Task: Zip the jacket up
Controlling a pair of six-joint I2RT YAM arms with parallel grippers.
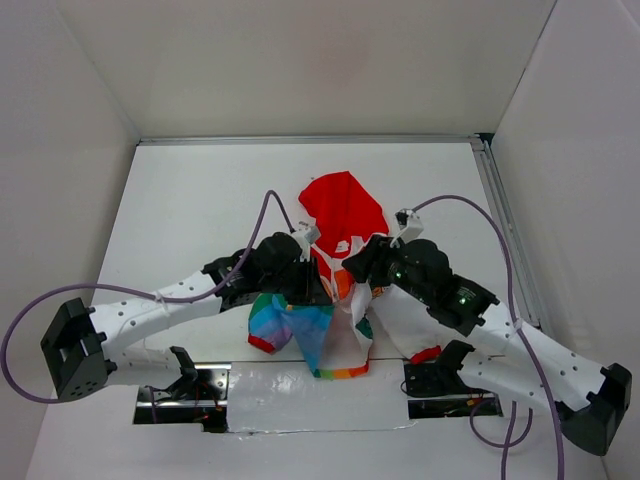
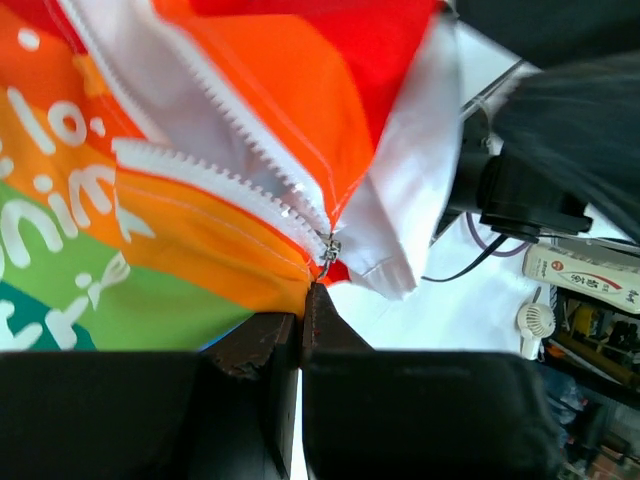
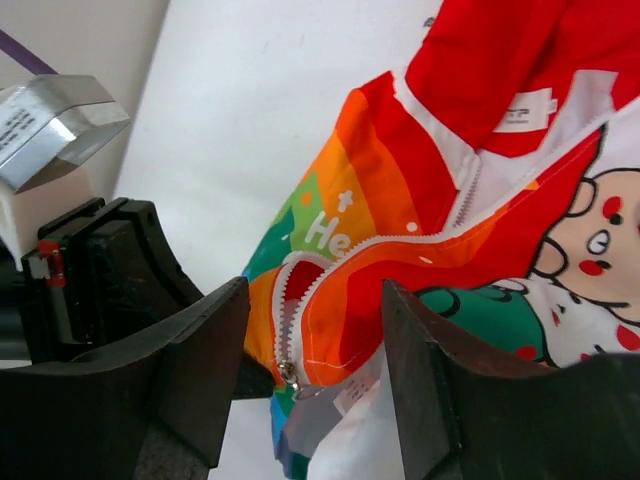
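Jacket (image 1: 342, 212) zip (image 2: 220, 193) hidden from top view; lettering (image 2: 62, 190) cut off by left-wrist frame edge.

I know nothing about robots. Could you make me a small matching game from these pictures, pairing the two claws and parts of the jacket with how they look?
1. left gripper
2. right gripper
3. hood
4. zip slider

A. red
B. fingers apart
C. fingers pressed together
D. small, metal, where the two rows of teeth meet

Pairs: 1-C, 2-B, 3-A, 4-D.
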